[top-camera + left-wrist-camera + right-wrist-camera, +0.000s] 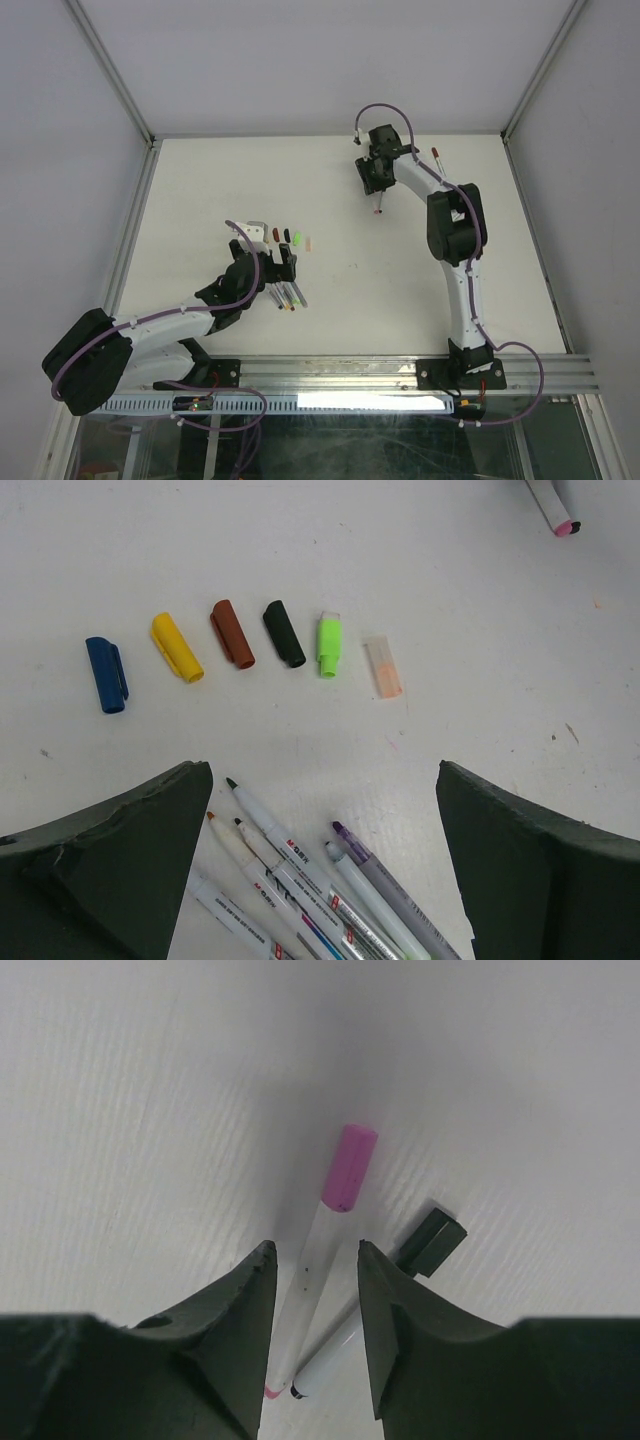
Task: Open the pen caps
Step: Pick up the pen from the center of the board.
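Plainly, the left gripper (322, 780) sits low over the white table (200, 190) with its jaws spread wide and nothing between the pads. At its 12 o'clock six loose pen caps (284, 633) lie in a row, each apart from the next. They run from a blue cap (105, 673) at the 10 o'clock end through yellow, brown, black and green to a pale orange cap (383, 666) at 1 o'clock. At 6 o'clock, between the fingers (110, 870), a bundle of uncapped pens (300, 880) fans out with tips toward the row. The frame edge and the fingers cut off their lower ends.

At the table's 12 o'clock side, the right gripper (313, 1247) straddles the white barrel of a pen (308, 1280) whose pink cap (350, 1167) is on and points to 12 o'clock. Its jaws are partway apart, with a gap showing beside the right finger. Whether the left finger touches the barrel is hard to tell. Just beside, at 4 o'clock, a second pen with a black cap (432, 1242) on runs under the right finger, which hides a short part of its barrel. From above, another pen (437, 155) lies at 2 o'clock of this gripper, too small to read.
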Robot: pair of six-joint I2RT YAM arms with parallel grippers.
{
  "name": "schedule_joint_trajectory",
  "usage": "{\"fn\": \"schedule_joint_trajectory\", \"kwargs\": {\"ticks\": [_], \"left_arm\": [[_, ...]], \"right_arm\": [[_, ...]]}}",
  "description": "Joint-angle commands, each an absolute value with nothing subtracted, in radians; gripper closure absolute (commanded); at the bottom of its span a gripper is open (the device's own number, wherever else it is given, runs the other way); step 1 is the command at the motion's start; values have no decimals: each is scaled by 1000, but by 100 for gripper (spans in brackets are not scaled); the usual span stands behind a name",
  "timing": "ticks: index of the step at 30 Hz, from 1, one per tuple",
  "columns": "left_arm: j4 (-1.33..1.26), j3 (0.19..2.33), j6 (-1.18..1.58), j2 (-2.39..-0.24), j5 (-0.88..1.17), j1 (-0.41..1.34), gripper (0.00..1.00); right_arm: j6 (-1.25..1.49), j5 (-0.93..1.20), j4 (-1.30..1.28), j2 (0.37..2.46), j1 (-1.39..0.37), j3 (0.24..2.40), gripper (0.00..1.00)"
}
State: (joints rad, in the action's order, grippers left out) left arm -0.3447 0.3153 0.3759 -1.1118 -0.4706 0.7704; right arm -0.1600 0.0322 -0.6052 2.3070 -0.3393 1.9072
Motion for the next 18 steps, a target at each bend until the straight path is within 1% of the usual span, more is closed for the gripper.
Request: {"fn": "schedule_joint_trajectory", "kwargs": {"ticks": [1, 5, 6, 8, 9, 10, 13, 16, 18], "left_arm": [[-407, 322, 355, -1104, -471, 762, 1], [-407, 322, 356, -1105, -471, 761, 1], [-407, 322, 355, -1106, -470, 762, 1], [-407, 322, 355, -1105, -469, 761, 1], [-408, 321, 356, -1103, -469, 762, 1], [-408, 319, 355, -1102, -469, 761, 1], [-409, 316, 355, -1098, -471, 761, 1], [-411, 310, 356, -1091, -470, 761, 1], [-414, 308, 357, -1087, -471, 762, 1]], "right_arm": [[-154, 4, -608, 2323, -347, 1960, 63], [-163, 0, -609, 2326, -354, 1939, 67], [-166, -1, -610, 2323, -358, 1932, 70], [-176, -18, -607, 2315, -372, 1914, 73], [-182, -23, -604, 2309, -379, 1905, 77], [-187, -28, -602, 2302, -386, 1896, 79], [-208, -40, -594, 2276, -412, 1856, 90], [-237, -37, -575, 2231, -442, 1798, 94], [-253, -7, -573, 2198, -461, 1760, 94]]}}
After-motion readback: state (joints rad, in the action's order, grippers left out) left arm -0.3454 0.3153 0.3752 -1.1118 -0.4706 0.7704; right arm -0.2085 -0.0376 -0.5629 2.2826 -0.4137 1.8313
